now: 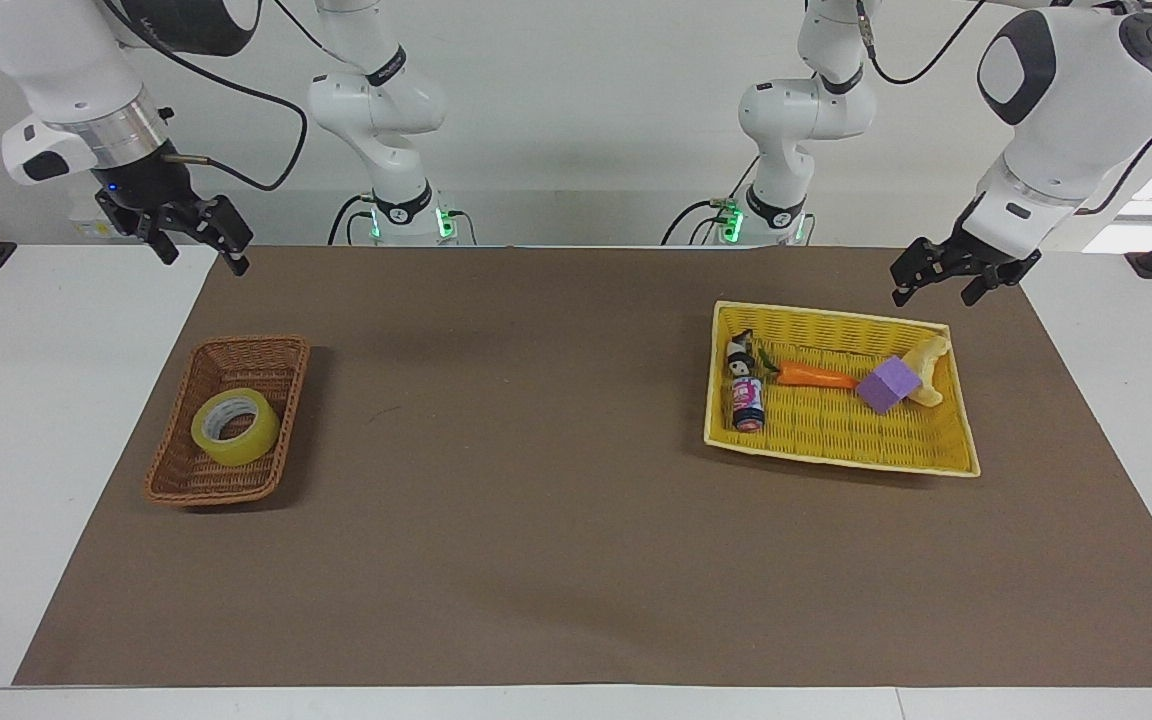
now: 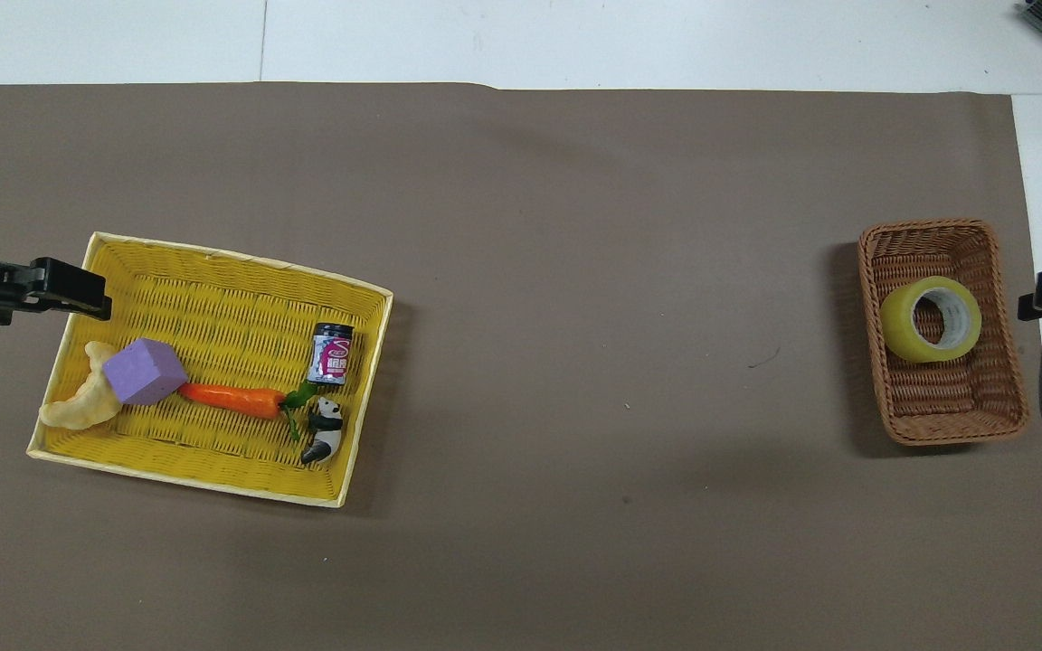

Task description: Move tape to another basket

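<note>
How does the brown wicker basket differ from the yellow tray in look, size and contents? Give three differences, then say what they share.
1. The brown wicker basket is dark brown; the yellow tray is bright yellow.
2. The brown wicker basket is smaller than the yellow tray.
3. The brown wicker basket holds only the tape; the yellow tray holds several items, among them a carrot and a purple block.
Both are woven, rectangular and rest on the mat.
</note>
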